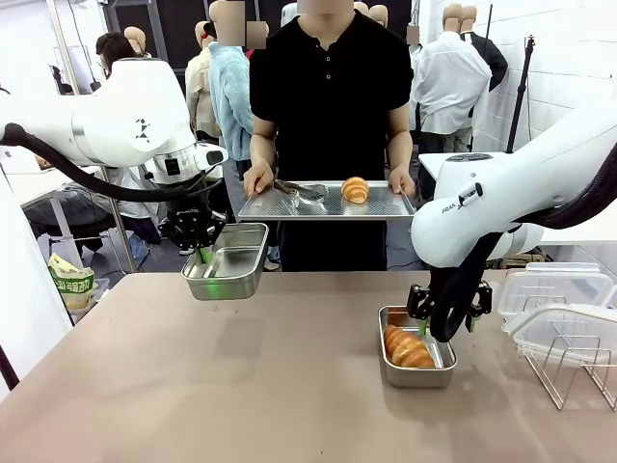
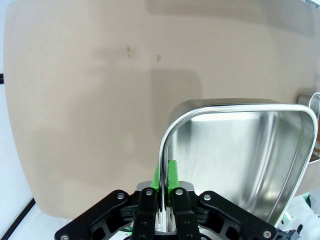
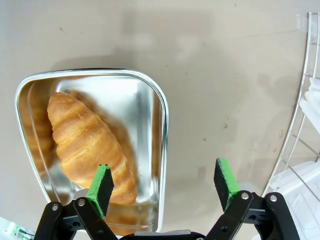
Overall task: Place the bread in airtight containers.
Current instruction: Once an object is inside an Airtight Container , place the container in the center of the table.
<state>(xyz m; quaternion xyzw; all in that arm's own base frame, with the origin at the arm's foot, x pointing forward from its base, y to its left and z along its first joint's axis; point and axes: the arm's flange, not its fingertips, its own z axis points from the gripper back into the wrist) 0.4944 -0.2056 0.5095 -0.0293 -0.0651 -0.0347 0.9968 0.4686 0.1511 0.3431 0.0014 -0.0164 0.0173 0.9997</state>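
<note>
1. Left end effector (image 1: 202,253): fingers were pressed together and clamped on the rim of the empty tin (image 1: 229,260), with one green pad (image 2: 172,172) inside the wall and the other outside it.
2. Empty tin: stainless steel with rounded corners and nothing inside. It was held clear of the counter (image 1: 241,386), over the far left part, and its shadow fell on the surface below.
3. Right end effector (image 1: 445,313): fingers were spread wide apart and gripped nothing. It hung just above the second tin (image 1: 439,371), with one finger over the bread (image 3: 90,142) and the other over bare counter outside the tin's rim. Whether a fingertip touched the bread could not be told.
4. Second tin: stood flat on the counter, right of centre, uncovered.
5. Bread: golden-brown, croissant-shaped and glossy. It lay lengthwise inside the second tin and was mirrored in the steel walls.
6. Tray roll (image 1: 355,189): a single roll of the same kind, which lay on the mesh tray (image 1: 386,207), right of its middle.
7. Mesh tray: flat metal, held level by the person at the far side of the counter. One hand (image 1: 257,178) was at the end nearer the empty tin and another hand (image 1: 401,180) at the opposite end.
8. Tongs (image 1: 301,189): metal, lay on the mesh tray beside the tray roll, apart from it.
9. Clear lids (image 1: 554,287): two, white-rimmed, at the counter's right edge. The nearer one appeared to rest on the wire rack (image 1: 569,371), near the second tin but apart from it.
</note>
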